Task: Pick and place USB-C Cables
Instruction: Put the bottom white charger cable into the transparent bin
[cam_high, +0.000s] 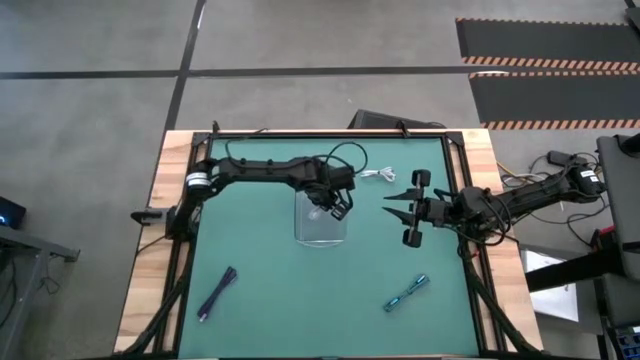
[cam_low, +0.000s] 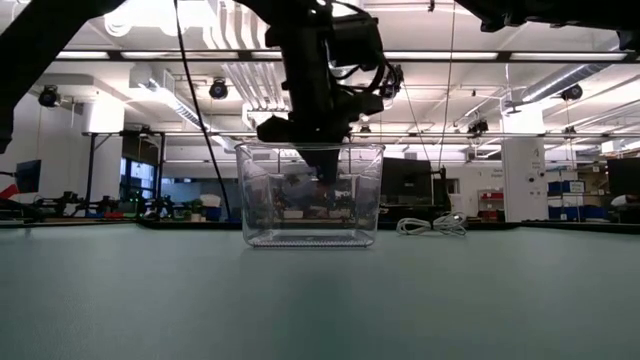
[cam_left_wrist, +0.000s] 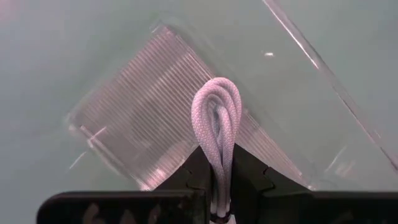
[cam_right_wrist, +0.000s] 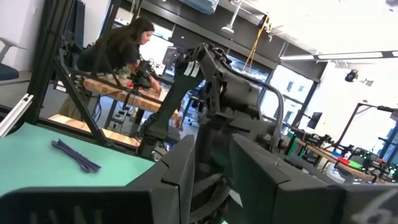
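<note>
My left gripper (cam_high: 328, 203) is over the clear tray (cam_high: 320, 232) at the table's middle, shut on a white-silver cable bundle (cam_left_wrist: 216, 115). In the low view it reaches down into the tray (cam_low: 312, 195). The second white-silver bundle (cam_high: 378, 175) lies flat on the mat just beyond the tray, also seen in the low view (cam_low: 430, 226). The dark purple bundle (cam_high: 217, 293) lies near the left front; the right wrist view shows it too (cam_right_wrist: 76, 155). The teal bundle (cam_high: 405, 292) lies at the right front. My right gripper (cam_high: 392, 204) hovers open, right of the tray, holding nothing. My left gripper pinches the white-silver bundle between its two fingers (cam_left_wrist: 198, 167), several strands together, coming from above and pointing down. The bundle's looped end (cam_left_wrist: 217, 90) sticks out past the fingertips toward the tray's ribbed floor. Whether the loop touches that floor I cannot tell.
Black rails frame the green mat (cam_high: 260, 260), with the wooden table edge (cam_high: 150, 250) outside them. The right wrist view shows the left arm (cam_right_wrist: 230, 93) ahead and a person (cam_right_wrist: 121, 50) at a bench in the room behind. Open mat lies between the purple and teal bundles.
</note>
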